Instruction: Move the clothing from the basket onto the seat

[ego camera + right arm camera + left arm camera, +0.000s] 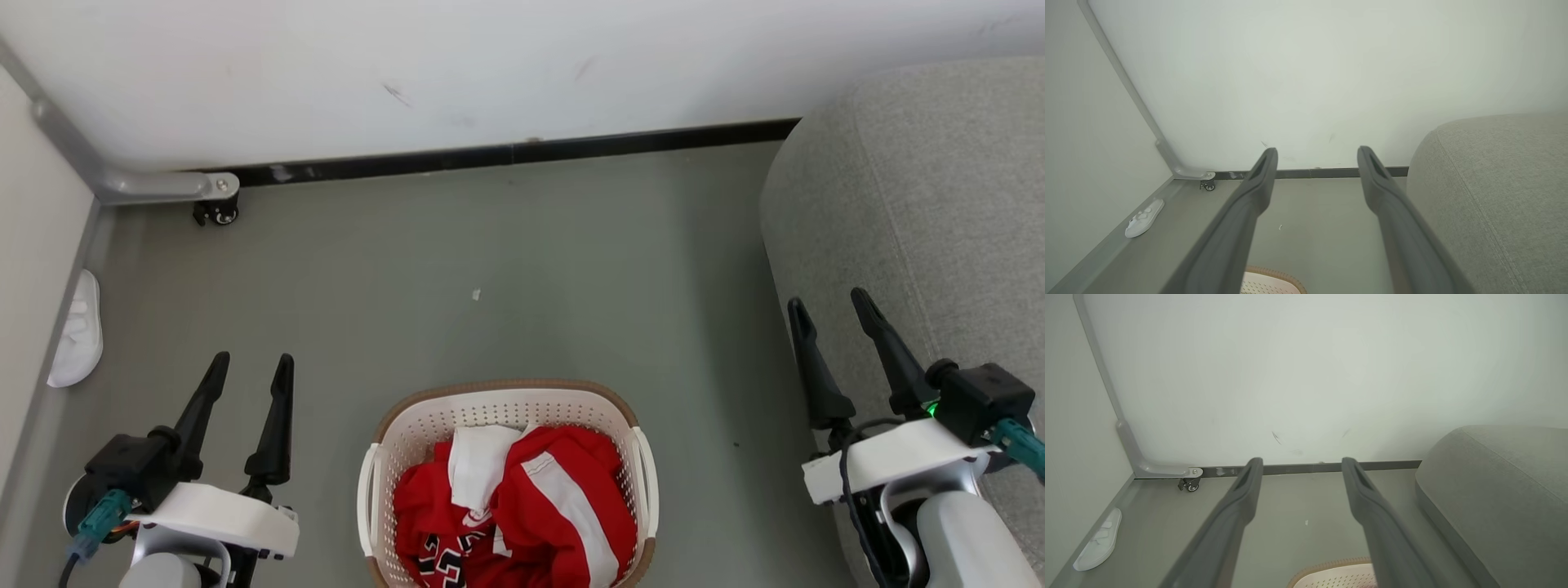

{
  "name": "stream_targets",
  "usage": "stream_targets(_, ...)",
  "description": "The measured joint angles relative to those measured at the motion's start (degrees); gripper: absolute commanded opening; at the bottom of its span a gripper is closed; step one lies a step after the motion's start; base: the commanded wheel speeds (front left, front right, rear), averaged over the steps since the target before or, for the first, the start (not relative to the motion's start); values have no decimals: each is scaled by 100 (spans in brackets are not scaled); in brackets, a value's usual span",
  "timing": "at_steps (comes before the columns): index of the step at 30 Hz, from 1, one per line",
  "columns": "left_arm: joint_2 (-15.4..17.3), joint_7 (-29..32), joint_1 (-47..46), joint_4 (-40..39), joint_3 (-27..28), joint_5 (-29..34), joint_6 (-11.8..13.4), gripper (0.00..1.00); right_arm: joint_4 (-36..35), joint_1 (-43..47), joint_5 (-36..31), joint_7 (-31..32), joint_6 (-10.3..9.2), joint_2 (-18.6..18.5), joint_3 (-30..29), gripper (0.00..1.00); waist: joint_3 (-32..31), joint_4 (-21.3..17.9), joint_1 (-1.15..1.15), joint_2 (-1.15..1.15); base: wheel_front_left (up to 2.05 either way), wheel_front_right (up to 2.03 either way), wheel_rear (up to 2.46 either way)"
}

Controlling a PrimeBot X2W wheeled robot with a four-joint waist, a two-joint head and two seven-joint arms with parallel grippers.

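Red clothing lies heaped in the basket on the floor, between the left hand and right hand, both spread wide and empty, the seat beside the right

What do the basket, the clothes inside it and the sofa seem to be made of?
Basket: probably moulded plastic, cream and matte; its walls carry regular rows of small holes.
Clothes: thin soft cloth, perhaps a sports synthetic; they lie in loose crumpled folds.
Sofa: light grey woven upholstery, matte; a speckled weave and a stitched seam show.
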Motion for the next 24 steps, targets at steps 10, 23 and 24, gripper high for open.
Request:
stream_targets(10, 48, -14, -227, -36, -16, 0, -8, 100, -77, -267, -41, -1, 0, -2, 98, 100, 408, -41, 0, 0, 0, 0, 0)
stream_targets(23, 196, -15, -448, 23, -124, -11, -51, 100, -129, -511, 86, -1, 0, -3, 130, 100, 859, -119, 0, 0, 0, 0, 0)
stream_targets(24, 201, -15, -472, 34, -144, -11, -51, 100, -135, -516, 100, -1, 0, -3, 131, 100, 895, -128, 0, 0, 0, 0, 0)
